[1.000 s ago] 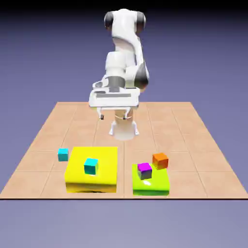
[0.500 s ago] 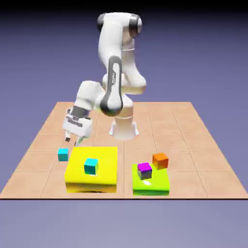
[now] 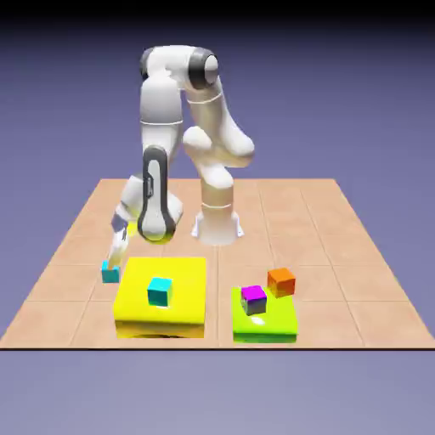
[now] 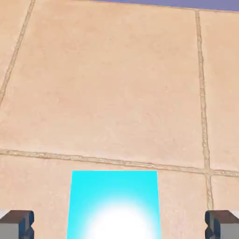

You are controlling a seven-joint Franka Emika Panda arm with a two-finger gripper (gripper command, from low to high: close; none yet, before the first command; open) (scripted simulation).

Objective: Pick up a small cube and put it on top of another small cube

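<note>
Cyan cube [image 4: 114, 205] – hand view: between wide-set gripper [image 4: 119, 224] fingertips | exterior: half-hidden

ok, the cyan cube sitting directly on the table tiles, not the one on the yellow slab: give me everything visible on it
The cyan cube is small, plain and matte, one uniform colour, with a bright glare patch on its top in the hand view. It sits flat on the tan tiled table, off the left edge of the yellow slab as the exterior view shows it. The open gripper hangs right above it, a fingertip on either side with clear gaps; nothing grips it.
</note>
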